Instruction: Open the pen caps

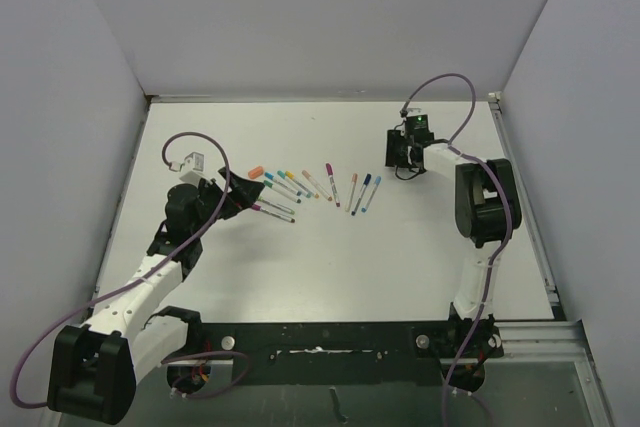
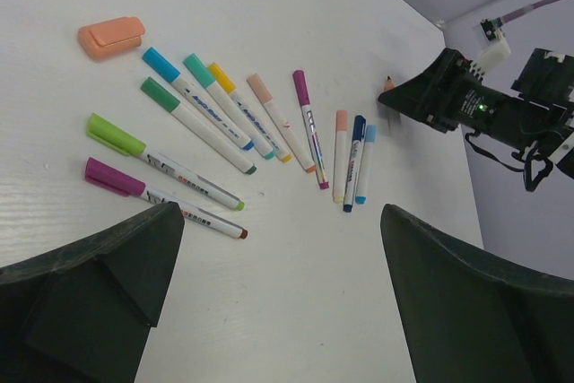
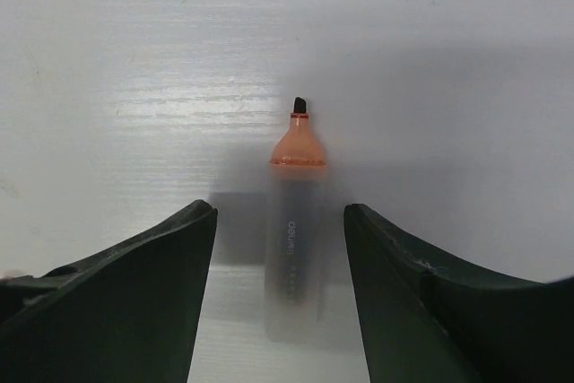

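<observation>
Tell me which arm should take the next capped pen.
Right. The left gripper is open and hangs beside the magenta-capped pen and the green-capped pen at the row's end. The right gripper is away from the row, but is letting go of the uncapped orange highlighter.

The table (image 2: 296,6) was seen to be white. A fat orange cap (image 2: 110,38), a blue cap (image 2: 161,64), a teal cap (image 2: 198,70), a yellow cap (image 2: 221,76), a dark green cap (image 2: 160,94), a lime green cap (image 2: 115,134), a magenta cap (image 2: 114,177) and a purple cap (image 2: 300,87) were seen. The pen barrels (image 2: 215,127) were white, with small dark writing printed on them. In the right wrist view, a see-through pen (image 3: 294,248) was seen with an orange neck and a black tip.
</observation>
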Controlling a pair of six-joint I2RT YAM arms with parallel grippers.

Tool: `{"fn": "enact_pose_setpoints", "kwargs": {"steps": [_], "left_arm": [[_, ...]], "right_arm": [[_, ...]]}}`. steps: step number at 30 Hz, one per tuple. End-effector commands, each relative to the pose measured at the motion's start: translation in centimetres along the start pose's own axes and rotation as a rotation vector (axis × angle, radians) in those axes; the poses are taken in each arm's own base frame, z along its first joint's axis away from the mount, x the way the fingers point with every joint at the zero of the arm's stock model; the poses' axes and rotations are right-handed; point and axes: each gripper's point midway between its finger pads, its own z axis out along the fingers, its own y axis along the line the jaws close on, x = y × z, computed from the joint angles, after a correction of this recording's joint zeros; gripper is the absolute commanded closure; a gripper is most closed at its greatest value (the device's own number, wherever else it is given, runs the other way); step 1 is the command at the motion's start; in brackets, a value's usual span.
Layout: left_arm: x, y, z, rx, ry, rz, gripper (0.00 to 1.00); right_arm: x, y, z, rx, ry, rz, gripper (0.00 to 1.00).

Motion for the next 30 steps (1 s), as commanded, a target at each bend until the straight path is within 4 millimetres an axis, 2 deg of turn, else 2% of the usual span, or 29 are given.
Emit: {"fn": "enact_pose_setpoints", "kwargs": {"steps": [1, 4, 7, 10, 15, 18, 22, 30], "left_arm": [[-1.9, -1.7, -0.3, 0.051, -0.07, 0.027, 0.06], [-2.1, -1.9, -0.4, 0.054, -0.077, 0.028, 0.05], [-2.1, -2.0, -0.5, 0.058, -0.076, 0.028, 0.03], [-2.0, -2.2, -0.5, 0.07, -0.067, 0.027, 0.02], [-2.0, -2.8, -0.9, 0.093, -0.062, 0.014, 0.02], [-1.9, -3.1, -1.4, 0.107, -0.064, 0.015, 0.02], [-1.8, -2.9, -1.8, 0.102, -0.069, 0.02, 0.02], [-1.6, -2.9, -1.6, 0.109, -0.058, 0.024, 0.02]], "right_arm": [[-5.1, 0.7, -3.6, -0.025, -0.146, 0.019, 0.39], [-6.1, 1.8, -6.7, -0.021, -0.184, -0.01, 0.37], [-5.4, 3.8, -9.6, 0.003, -0.187, -0.049, 0.32], [-3.0, 5.8, -11.2, 0.045, -0.135, -0.055, 0.3], [1.9, 6.9, -13.2, 0.225, -0.064, -0.01, 0.3], [4.4, 7.5, -13.2, 0.217, -0.025, 0.009, 0.3], [6.2, 7.6, -12.7, 0.196, 0.001, 0.029, 0.31], [6.4, 7.9, -11.8, 0.183, 0.004, 0.032, 0.32]]}}
